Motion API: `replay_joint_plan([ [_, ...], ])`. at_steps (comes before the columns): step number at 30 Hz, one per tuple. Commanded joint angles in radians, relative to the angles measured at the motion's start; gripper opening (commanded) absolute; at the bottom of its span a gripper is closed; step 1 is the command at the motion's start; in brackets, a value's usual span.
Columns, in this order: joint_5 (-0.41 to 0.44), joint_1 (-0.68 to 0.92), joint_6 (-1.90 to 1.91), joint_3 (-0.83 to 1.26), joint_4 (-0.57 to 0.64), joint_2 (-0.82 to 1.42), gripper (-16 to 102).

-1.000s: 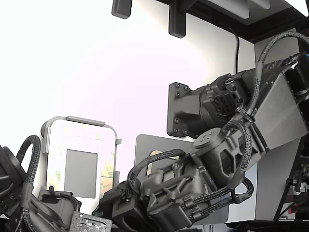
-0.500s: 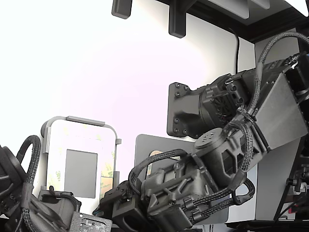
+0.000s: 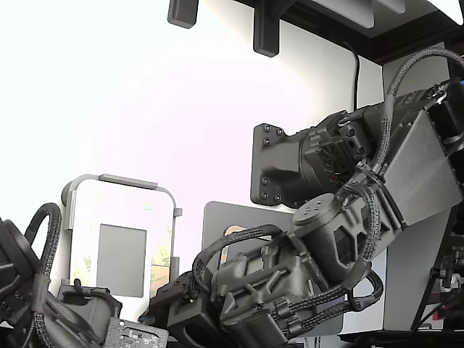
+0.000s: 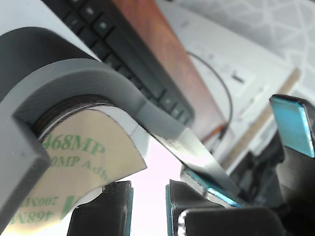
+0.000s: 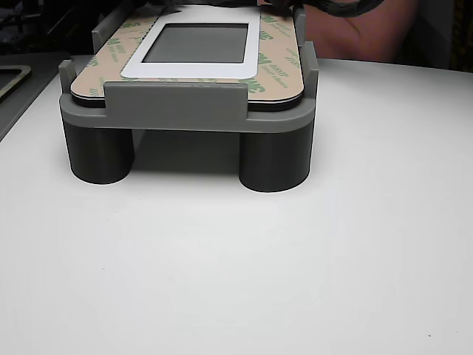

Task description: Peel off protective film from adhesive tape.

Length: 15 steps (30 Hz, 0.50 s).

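The white rounded panel (image 3: 119, 210) with a grey window lies in a grey holder (image 3: 127, 181) at the exterior view's lower left. Pale-yellow protective film with green print covers the adhesive tape along its edges (image 5: 277, 66). In the wrist view a rounded corner of the film (image 4: 83, 167) curls up off the holder's corner (image 4: 98, 78). My gripper (image 4: 147, 206) is open, its blue-padded fingers (image 4: 103, 209) apart just below that lifted corner, holding nothing. In the exterior view the gripper (image 3: 161, 293) sits at the panel's lower right edge.
A second dark arm (image 3: 29, 290) stands at the exterior view's lower left. A grey plate with a tan ring (image 3: 232, 235) is behind my arm. The holder (image 5: 177, 103) stands on round legs on a white table (image 5: 295, 281). A keyboard (image 4: 123, 54) lies beyond.
My arm has sunk very slightly; the gripper stays at the panel's lower right edge. The panel and holder have not moved.
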<state>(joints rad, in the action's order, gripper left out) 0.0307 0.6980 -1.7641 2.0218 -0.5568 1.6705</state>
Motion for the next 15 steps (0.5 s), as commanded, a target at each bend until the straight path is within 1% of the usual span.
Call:
replay_joint_plan([
  [1,0.005,-0.005,0.002,-0.031,-0.003,0.020,23],
  [15,0.008,-0.005,0.005,-0.021,-0.014,0.040,22],
])
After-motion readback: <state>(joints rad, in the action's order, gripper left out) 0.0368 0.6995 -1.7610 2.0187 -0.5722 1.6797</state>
